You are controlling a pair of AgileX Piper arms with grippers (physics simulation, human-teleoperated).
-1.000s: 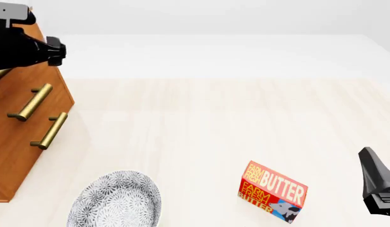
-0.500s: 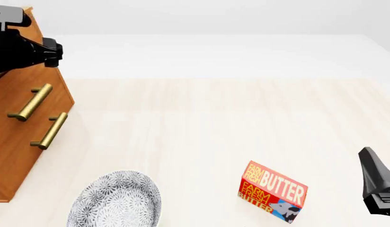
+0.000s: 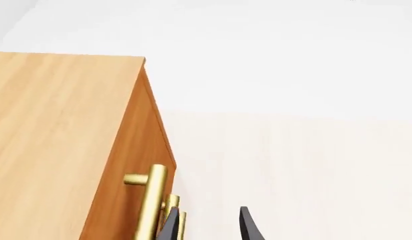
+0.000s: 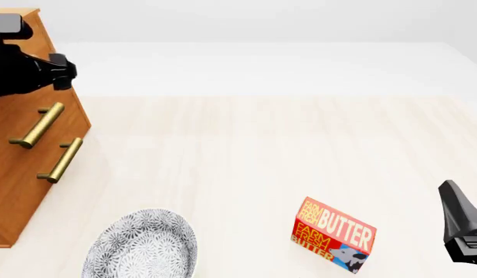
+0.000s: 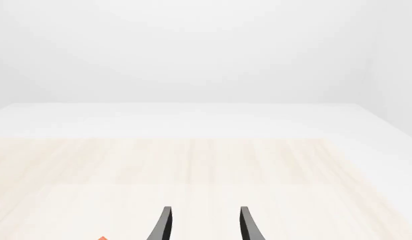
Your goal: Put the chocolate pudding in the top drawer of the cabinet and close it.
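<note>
Cabinet (image 4: 26, 145) at the table's left, all three drawers apparently shut, left gripper (image 3: 207, 225) spread beside the top drawer (image 4: 41, 110) handle, right gripper (image 5: 203, 225) spread above bare table (image 4: 261, 150), chocolate pudding nowhere visible, butter box (image 4: 333, 234) near a patterned plate (image 4: 142, 246).

L arm (image 4: 26, 72) drifted further left over the cabinet (image 4: 22, 162), less of it overhanging cabinet's right edge. Its cam moved slightly lower in view.

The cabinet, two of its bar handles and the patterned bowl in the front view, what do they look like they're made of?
The cabinet: orange-brown wood, going by faint grain, smooth satin finish. The upper handle and lower handle: likely brass, yellow metallic sheen. The bowl: probably glazed ceramic, white with a fine grey floral print, though a render leaves that open.
</note>
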